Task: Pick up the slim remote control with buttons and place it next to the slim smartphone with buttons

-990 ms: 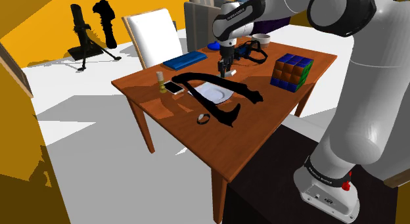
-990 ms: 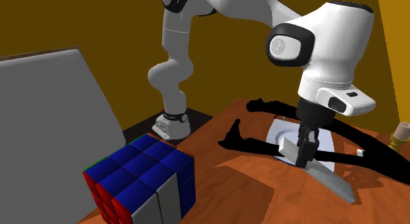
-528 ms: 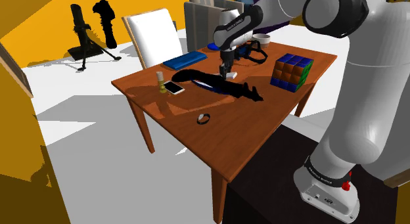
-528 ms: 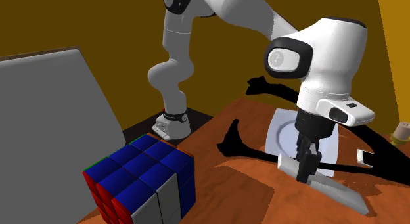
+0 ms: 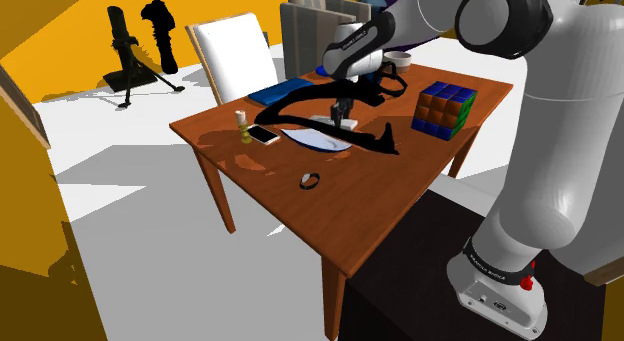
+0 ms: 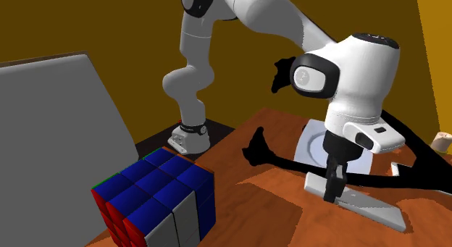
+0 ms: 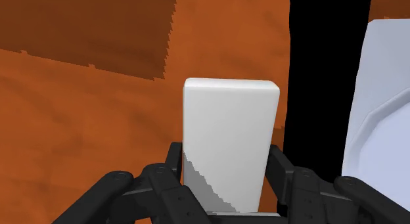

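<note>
My gripper [image 6: 335, 190] clasps the remote [image 6: 358, 204] (drawn plain white) low and right in the second exterior view. A plate [image 6: 311, 142] lies just beside it.

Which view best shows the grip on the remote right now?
The wrist view: the white remote is clasped on both sides by the gripper. The second exterior view shows its long side, with the gripper at one end. The shoulder view shows a sliver of it below the gripper.
</note>
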You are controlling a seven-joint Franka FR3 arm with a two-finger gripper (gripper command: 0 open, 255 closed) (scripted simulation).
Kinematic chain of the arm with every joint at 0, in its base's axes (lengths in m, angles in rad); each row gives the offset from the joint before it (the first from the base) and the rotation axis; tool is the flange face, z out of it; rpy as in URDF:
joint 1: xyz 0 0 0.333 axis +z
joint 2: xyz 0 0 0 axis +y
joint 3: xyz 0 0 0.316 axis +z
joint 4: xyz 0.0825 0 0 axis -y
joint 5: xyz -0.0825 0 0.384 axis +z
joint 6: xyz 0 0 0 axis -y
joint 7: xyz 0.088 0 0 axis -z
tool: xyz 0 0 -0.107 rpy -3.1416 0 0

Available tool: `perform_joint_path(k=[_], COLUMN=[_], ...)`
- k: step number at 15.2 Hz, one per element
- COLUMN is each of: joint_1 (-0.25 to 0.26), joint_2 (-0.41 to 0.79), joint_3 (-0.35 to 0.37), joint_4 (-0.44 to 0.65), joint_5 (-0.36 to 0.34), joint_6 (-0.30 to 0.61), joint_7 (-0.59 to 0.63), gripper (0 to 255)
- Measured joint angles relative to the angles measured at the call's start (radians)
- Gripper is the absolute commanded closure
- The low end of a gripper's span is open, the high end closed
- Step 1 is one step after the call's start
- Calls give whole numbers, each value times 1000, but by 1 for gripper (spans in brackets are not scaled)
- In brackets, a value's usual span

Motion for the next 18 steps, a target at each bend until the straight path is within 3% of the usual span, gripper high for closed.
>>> perform_joint_path(k=[1,2,7,12,18], joint_1=[2,4,12,17,15], joint_2=[-2,-6,-19,-36,-47], joint_3=[1,2,5,7,4], joint_4=[-5,-10,-48,30,41], joint_5=[1,1,-1,-11,-15], joint_6=[-2,1,17,-97,-121], joint_7=[1,2,7,15,14], gripper=[255,0,0,0,0])
